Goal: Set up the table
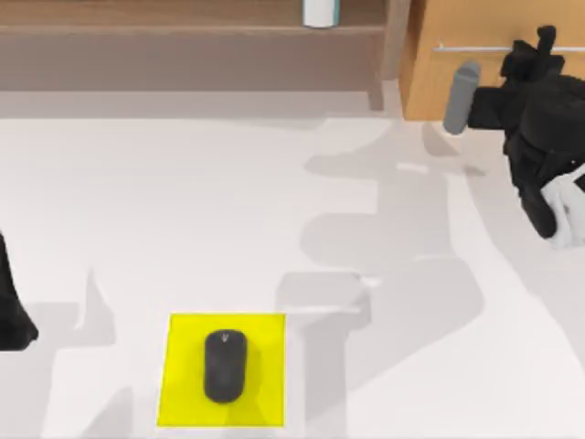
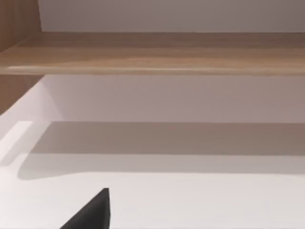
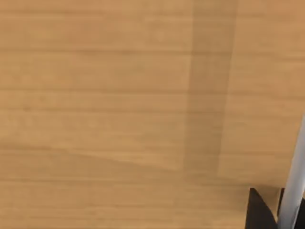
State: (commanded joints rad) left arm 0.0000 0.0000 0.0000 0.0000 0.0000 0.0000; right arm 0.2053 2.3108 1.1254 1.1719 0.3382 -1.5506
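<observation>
The white counter [image 1: 183, 210] spans the top view, a black mouse [image 1: 225, 366] resting on a yellow mat [image 1: 183, 402] near its front edge. The right pincer [image 1: 539, 55] reaches the drawer cabinet [image 1: 457, 37] at the handle [image 1: 498, 48]; whether it is clenched cannot be told. The slim, rigid bar likely suits a firm pinch. A white cup [image 1: 321, 11] stands on the shelf [image 1: 183, 27]. The left arm [image 1: 11, 311] waits at the left edge.

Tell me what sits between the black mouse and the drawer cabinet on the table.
Nothing: in the top view the stretch of white table from the mouse on its yellow mat to the cabinet is bare, crossed only by shadows.
</observation>
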